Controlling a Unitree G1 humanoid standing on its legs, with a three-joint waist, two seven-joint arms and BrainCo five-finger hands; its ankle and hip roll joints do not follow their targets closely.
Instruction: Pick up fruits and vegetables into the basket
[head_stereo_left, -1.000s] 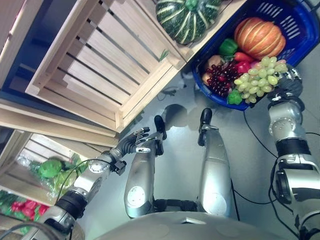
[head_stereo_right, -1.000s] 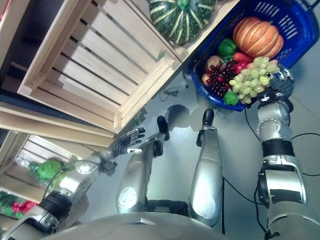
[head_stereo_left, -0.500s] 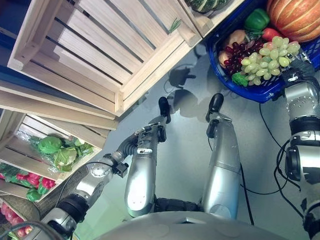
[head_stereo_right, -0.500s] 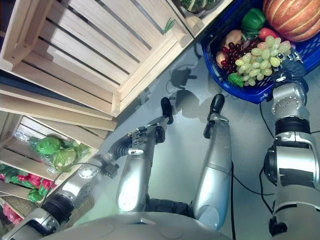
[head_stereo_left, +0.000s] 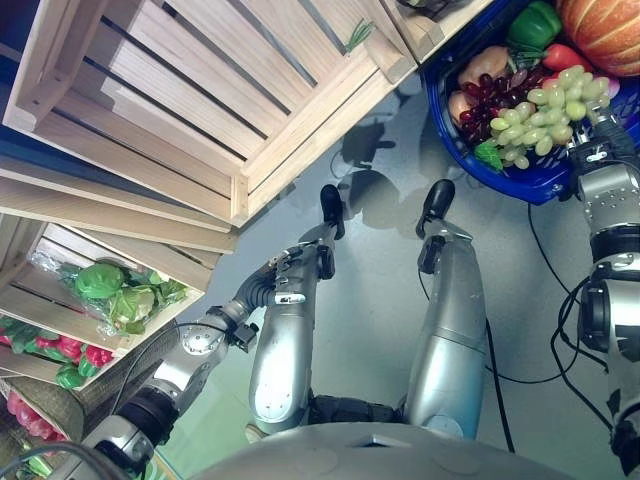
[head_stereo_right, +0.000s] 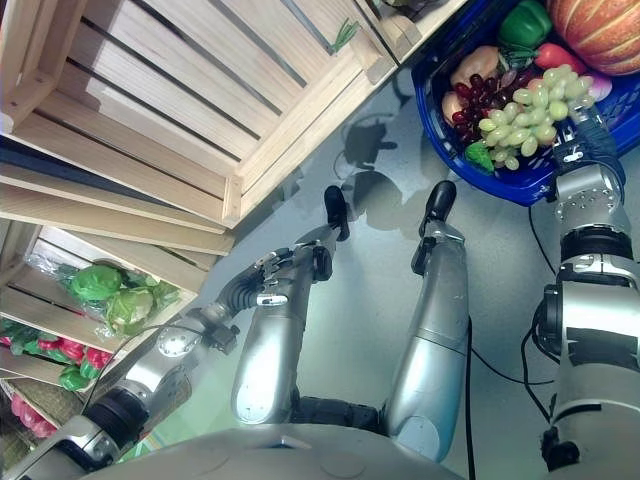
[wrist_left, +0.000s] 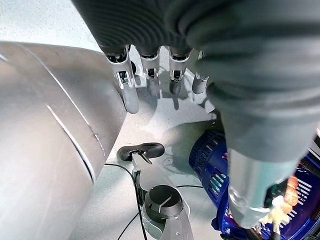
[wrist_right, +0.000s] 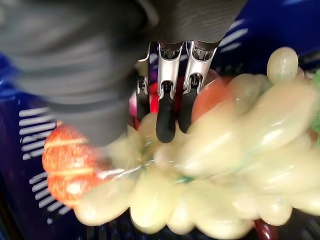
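Nearest to you, at the lower left of the head views, the left hand (head_stereo_left: 283, 284) hangs low with nothing in it; its own wrist view shows the fingers (wrist_left: 128, 85) straight and relaxed above the grey floor (head_stereo_left: 375, 290).

Just past it, on the left edge, you have a lower wooden crate (head_stereo_left: 40, 262) holding a clear bag of green vegetables (head_stereo_left: 118, 297), with red and green produce (head_stereo_left: 70, 358) in the compartment below it.

Above that, filling the upper left, a big slatted wooden crate (head_stereo_left: 190, 95) sits tilted; its slats are bare apart from a small green sprig (head_stereo_left: 357, 34) near its upper right corner.

Farthest off, in the upper right corner, you see the blue basket (head_stereo_left: 530, 180). In it lie dark red grapes (head_stereo_left: 488, 98), a green pepper (head_stereo_left: 533, 22), a red pepper (head_stereo_left: 562, 57), a pale round fruit (head_stereo_left: 482, 63) and an orange pumpkin (head_stereo_left: 605, 20). The green grapes (head_stereo_left: 540, 107) sit on top, at the near rim. The right hand (head_stereo_right: 577, 125) is against that bunch; in its wrist view the fingers (wrist_right: 166, 120) are opening, letting go of the grapes over the basket's contents.
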